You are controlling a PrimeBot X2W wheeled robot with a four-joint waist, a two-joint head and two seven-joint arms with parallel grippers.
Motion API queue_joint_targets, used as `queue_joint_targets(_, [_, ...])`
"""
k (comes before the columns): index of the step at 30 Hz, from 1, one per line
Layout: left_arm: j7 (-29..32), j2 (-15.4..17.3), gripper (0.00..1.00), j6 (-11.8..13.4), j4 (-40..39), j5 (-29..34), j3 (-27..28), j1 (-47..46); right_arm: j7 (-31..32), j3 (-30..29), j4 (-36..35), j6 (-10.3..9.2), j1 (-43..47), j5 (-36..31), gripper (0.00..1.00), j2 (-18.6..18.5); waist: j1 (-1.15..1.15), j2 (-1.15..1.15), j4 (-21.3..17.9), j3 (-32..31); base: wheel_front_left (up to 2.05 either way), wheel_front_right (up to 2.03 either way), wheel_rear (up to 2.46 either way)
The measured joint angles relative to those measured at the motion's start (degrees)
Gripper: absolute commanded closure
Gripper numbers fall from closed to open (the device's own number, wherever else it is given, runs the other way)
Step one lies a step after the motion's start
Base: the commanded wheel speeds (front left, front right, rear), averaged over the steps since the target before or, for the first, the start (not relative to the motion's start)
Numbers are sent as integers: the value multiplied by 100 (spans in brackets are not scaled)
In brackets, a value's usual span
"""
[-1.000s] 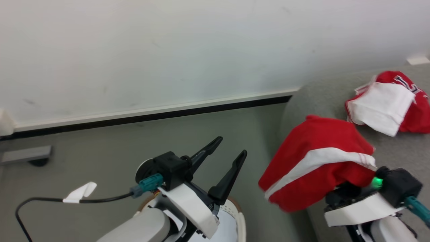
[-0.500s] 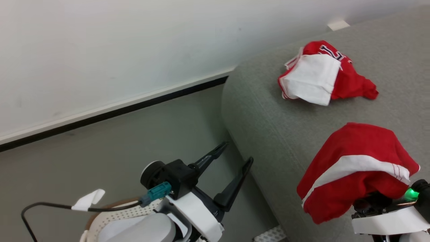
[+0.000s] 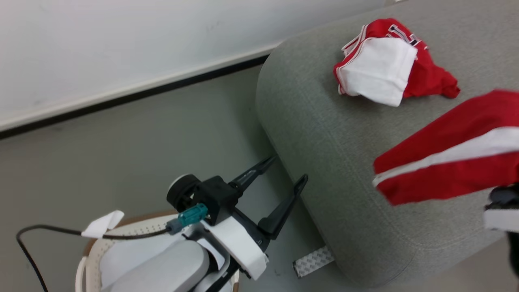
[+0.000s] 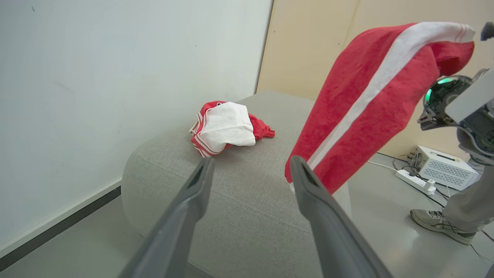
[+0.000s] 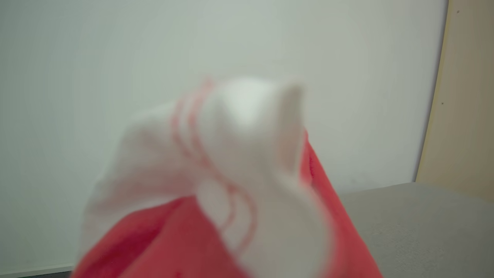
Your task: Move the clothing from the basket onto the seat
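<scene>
Clothing (image 3: 442,162) in red with a white stripe is hanging in the air over the grey seat (image 3: 324,134), and the right gripper (image 4: 438,102) is clamping together on its upper end. A second red-and-white garment (image 3: 381,65) is lying crumpled on the seat nearer the wall. The left gripper (image 3: 288,169) is hovering between the basket (image 3: 87,259) and the seat, its fingers standing wide apart and holding nothing.

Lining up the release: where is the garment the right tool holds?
Head view, right side: the striped garment hangs over the seat's near end, nearer the robot than the crumpled garment lying there.
</scene>
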Motion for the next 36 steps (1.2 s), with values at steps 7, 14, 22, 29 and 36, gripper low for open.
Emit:
queue_joint_targets(7, [281, 293, 0, -11, -320, 134, 92, -392, 155, -728, 726, 0, -1071, 605, 100, -630, 0, 0, 313, 725, 0, 0, 0])
queue_joint_targets(14, [467, 569, 0, -1, -546, 203, 193, -616, 413, -1259, 1954, 0, -2156, 732, 100, -1337, 1, 0, 756, 1565, 0, 0, 0])
queue_joint_targets(22, [364, 604, 0, 46, -589, 204, 290, -681, 1332, -887, 3666, 0, -2767, 131, 94, -1942, 1, 0, 1371, 2117, 0, 0, 0])
queue_joint_targets(29, [203, 584, 0, 65, -472, 175, 363, -677, 1998, 87, 4194, 1, -2774, 343, 0, -2182, 1, 0, 1568, 2068, 0, 0, 0])
queue_joint_targets(36, [-18, 568, 0, 84, -236, 3, 405, -396, 2410, 958, 4122, 1, -2507, 860, 0, -2447, 0, 0, 1493, 1576, 0, 0, 0])
